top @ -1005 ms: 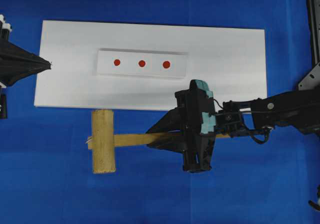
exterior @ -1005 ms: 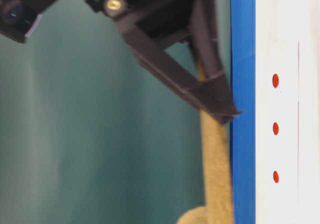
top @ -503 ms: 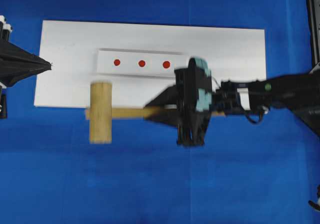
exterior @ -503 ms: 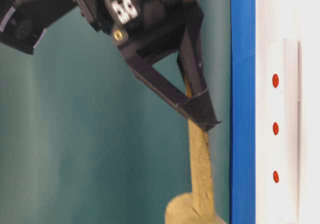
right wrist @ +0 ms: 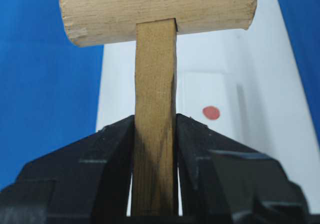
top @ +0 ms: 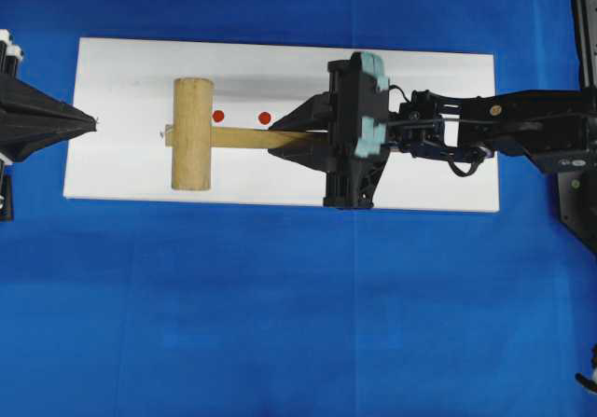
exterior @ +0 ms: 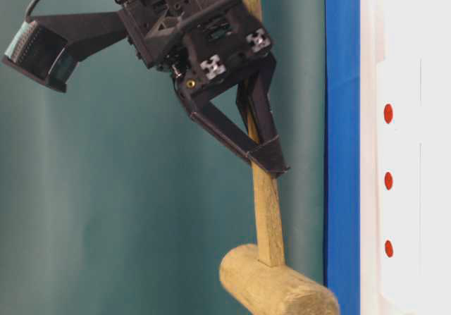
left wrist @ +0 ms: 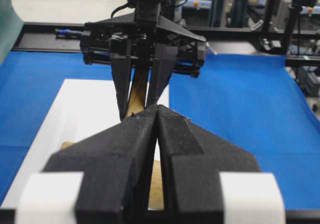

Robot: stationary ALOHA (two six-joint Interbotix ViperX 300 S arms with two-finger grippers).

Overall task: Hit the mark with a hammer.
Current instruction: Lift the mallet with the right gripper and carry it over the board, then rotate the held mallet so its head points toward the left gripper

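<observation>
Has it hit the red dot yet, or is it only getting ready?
Done: the right gripper has the hammer clamped by its handle, raised over the white board. In hand: aiming above the red marks. Left: the strike itself. The left gripper sits idle, shut.

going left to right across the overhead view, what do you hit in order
left end effector → hammer head → two visible red marks → right end effector shut on the hammer handle → right arm
</observation>
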